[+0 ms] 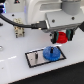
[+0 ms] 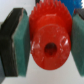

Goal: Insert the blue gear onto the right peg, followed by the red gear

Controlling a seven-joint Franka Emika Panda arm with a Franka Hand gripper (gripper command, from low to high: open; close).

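Clearly the gripper is clamped on the red gear, its teal pads pressing both flanks; in the exterior view the red gear hangs above the white tabletop, up and toward that view's right of the grey plate; the blue gear already sits on the plate at the right peg, whose tip sticks up through it. The risk, I judge, is misalignment; if the red hub bore comes down off-centre it could catch on the peg tip or the blue hub and tilt or slip between the pads. Only the wrist view shows the bore; only the exterior view shows the plate and the other peg.
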